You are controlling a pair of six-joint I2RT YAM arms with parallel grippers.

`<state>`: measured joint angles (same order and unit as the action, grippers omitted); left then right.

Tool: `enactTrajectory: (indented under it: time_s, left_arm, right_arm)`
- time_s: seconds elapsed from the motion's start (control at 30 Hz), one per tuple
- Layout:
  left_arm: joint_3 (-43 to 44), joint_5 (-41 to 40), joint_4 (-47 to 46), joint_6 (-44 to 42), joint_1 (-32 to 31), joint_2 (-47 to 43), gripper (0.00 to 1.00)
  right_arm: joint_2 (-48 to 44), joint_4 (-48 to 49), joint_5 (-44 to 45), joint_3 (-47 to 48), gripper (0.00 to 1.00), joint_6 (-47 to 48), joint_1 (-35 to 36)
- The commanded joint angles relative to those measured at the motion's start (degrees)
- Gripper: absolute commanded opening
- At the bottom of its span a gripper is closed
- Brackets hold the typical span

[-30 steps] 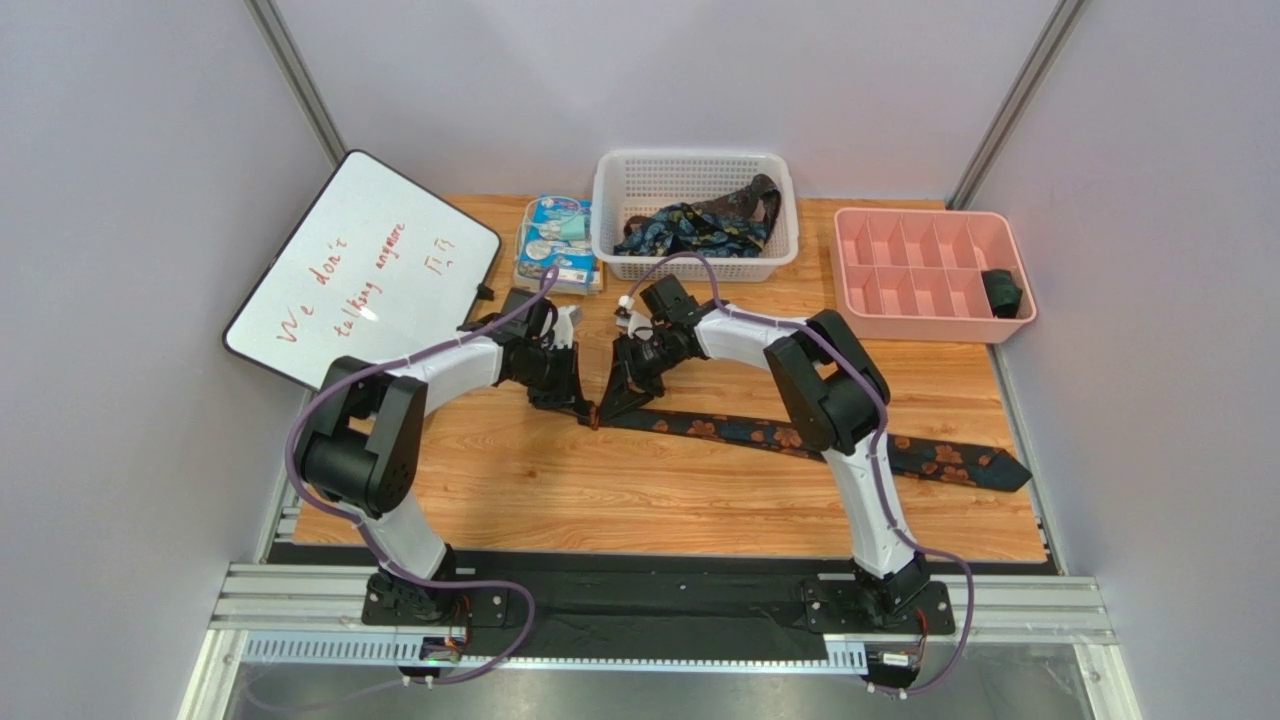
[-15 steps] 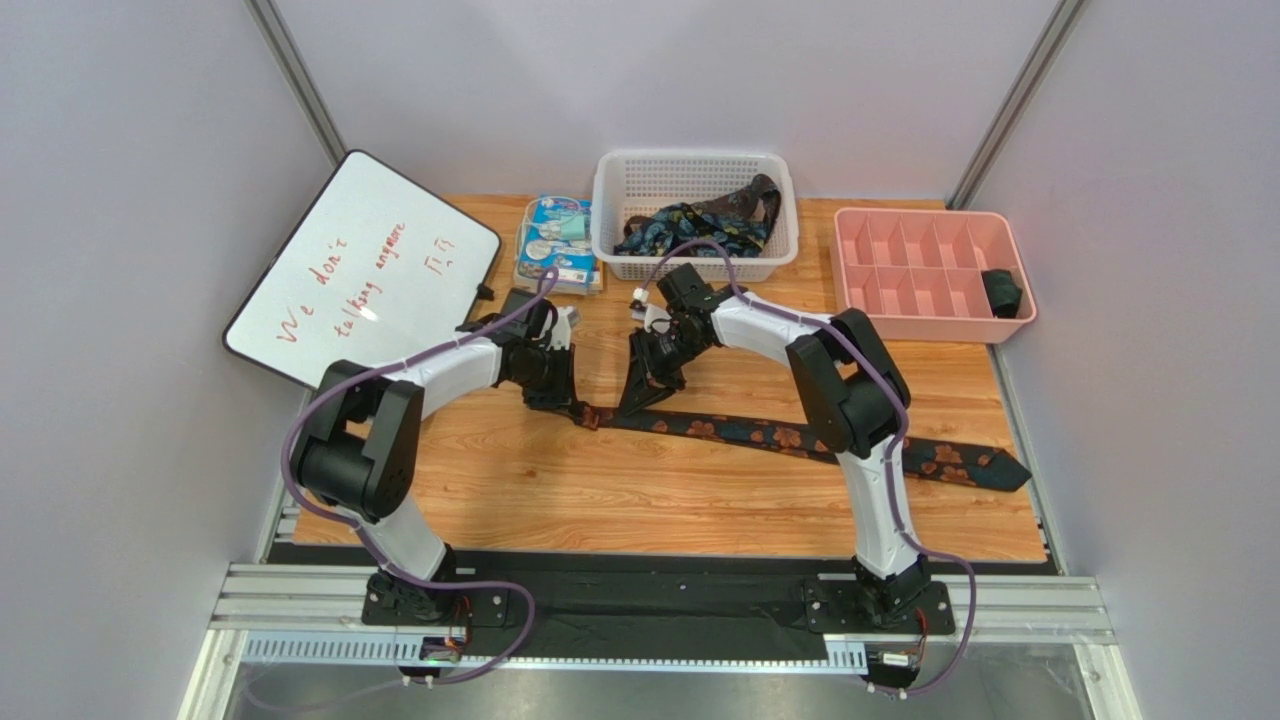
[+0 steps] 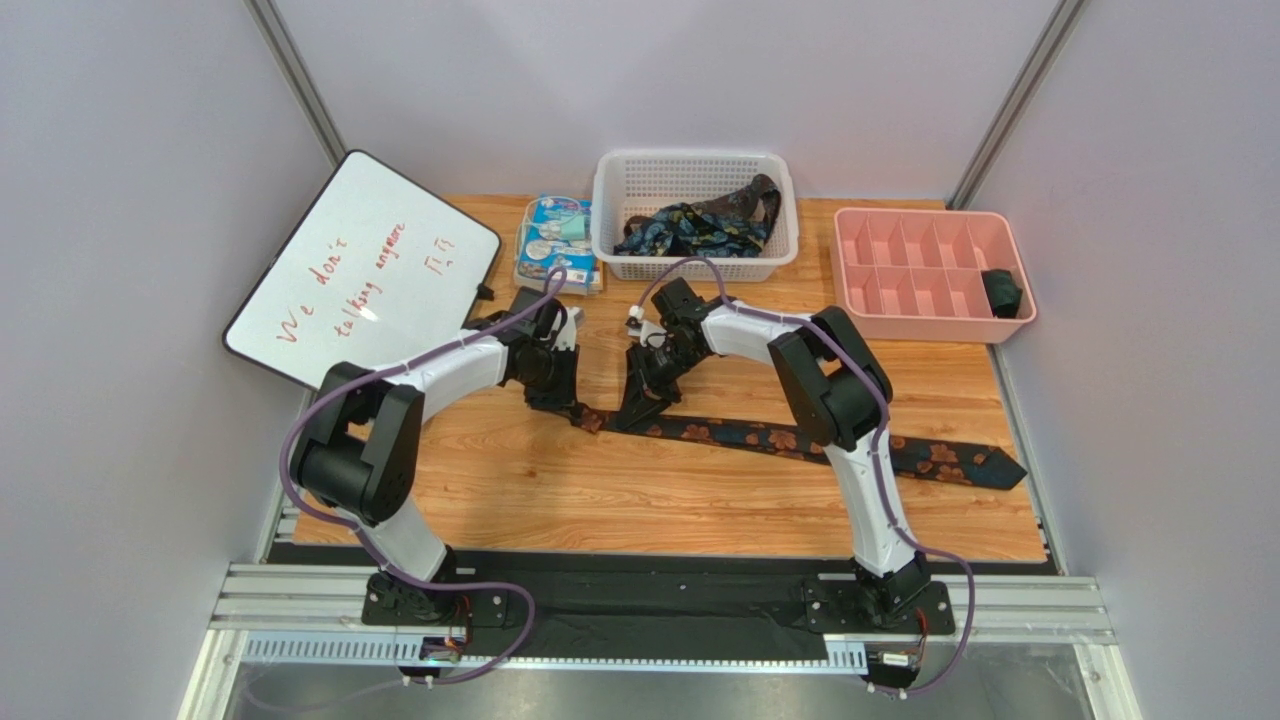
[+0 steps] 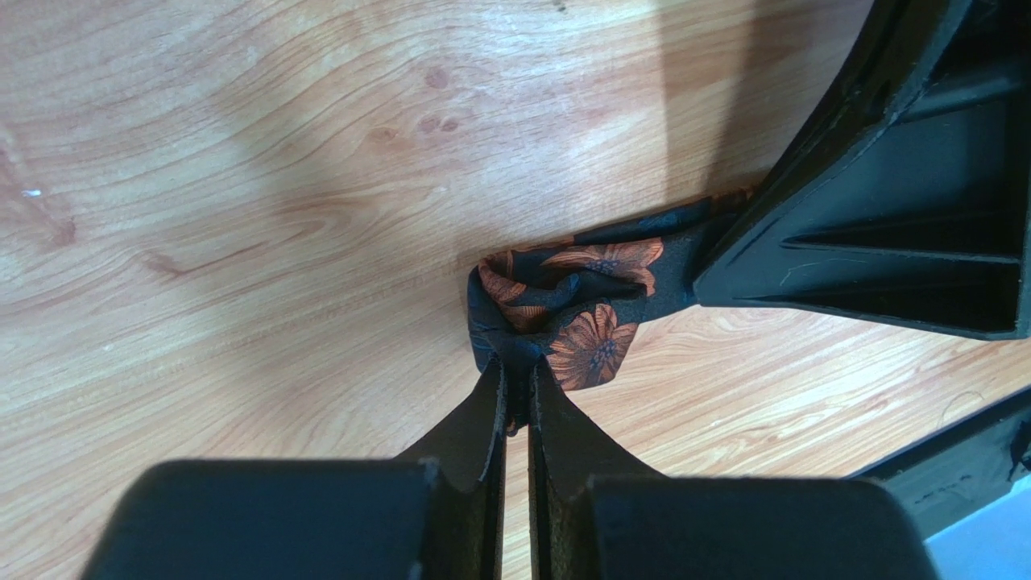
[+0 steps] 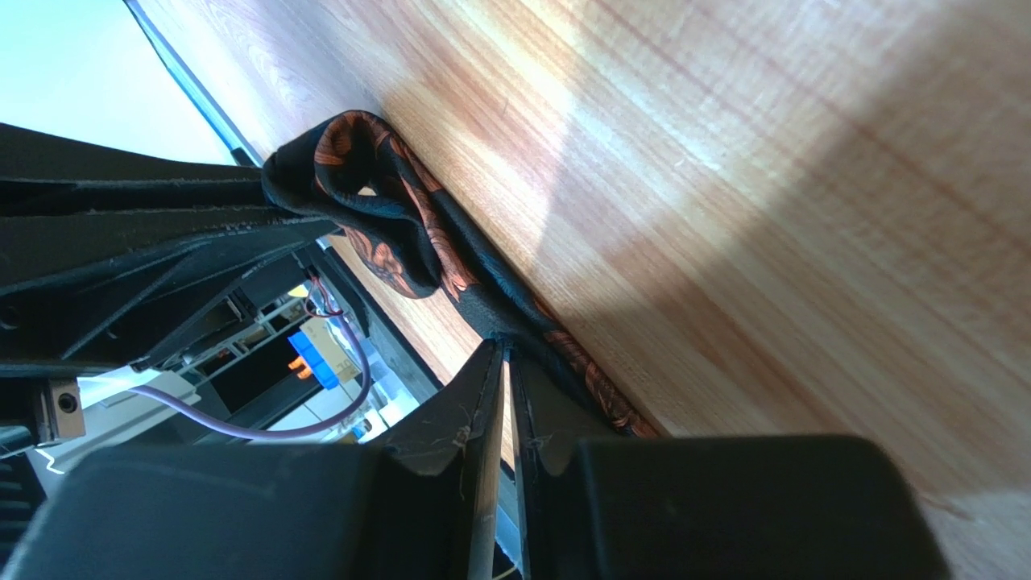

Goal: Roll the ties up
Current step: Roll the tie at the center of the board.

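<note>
One of the ties [image 3: 781, 438], dark with orange flowers, lies stretched across the table from the centre to the right. Its left end is folded into a small bunch [image 4: 599, 344]. My left gripper [image 3: 568, 405] is shut on that bunch, with fabric pinched at the tips [image 4: 518, 384]. My right gripper [image 3: 643, 408] stands just right of it, shut on the tie's edge [image 5: 505, 353] beside the folded loop [image 5: 399, 230]. The right gripper's dark fingers [image 4: 871, 230] fill the left wrist view's upper right. More ties [image 3: 699, 228] lie heaped in the white basket [image 3: 646, 180].
At the back right a pink divided tray [image 3: 920, 225] holds a dark rolled tie [image 3: 1002, 291] in one compartment. A blue-white packet [image 3: 556, 240] lies left of the basket. A whiteboard [image 3: 361, 270] leans at the far left.
My right gripper has shifted slightly to the right along the tie, and its arm has swung a little. The left gripper has stayed put, still pinching the folded end.
</note>
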<state>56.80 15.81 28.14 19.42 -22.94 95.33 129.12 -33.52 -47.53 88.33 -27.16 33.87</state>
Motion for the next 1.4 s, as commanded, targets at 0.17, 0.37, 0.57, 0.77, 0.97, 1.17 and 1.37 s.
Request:
enactTrajectory:
  time_s: [0.17,0.37,0.57,0.77,0.97,1.17,1.37]
  left_arm:
    - [1.0,-4.3,1.8,2.6,0.8,-2.1,0.0]
    - [0.4,-3.8,1.5,4.5,2.7,-2.8,0.0]
    - [-0.1,-3.9,0.5,4.8,3.1,-2.9,0.0]
    - [-0.1,-3.3,0.7,4.7,3.1,-2.1,0.0]
    - [0.0,-3.1,0.9,4.5,3.1,-1.8,0.0]
    - [0.0,-2.6,0.6,4.6,3.1,-1.6,0.0]
    - [0.1,-1.9,0.6,4.3,3.2,-1.6,0.0]
  right_arm:
    - [-1.6,-2.3,3.8,-0.1,0.1,3.9,0.5]
    - [-1.9,-4.4,3.8,1.6,0.1,4.7,0.8]
    - [-1.2,-5.4,4.5,0.2,0.08,5.8,1.1]
    - [-3.9,-0.4,0.8,2.6,0.11,2.1,1.0]
    - [-5.4,5.2,-2.1,3.2,0.17,-3.6,1.9]
    - [-1.3,6.1,-2.3,6.6,0.17,-5.3,2.9]
    - [2.9,5.5,-0.3,9.7,0.15,-3.3,3.8]
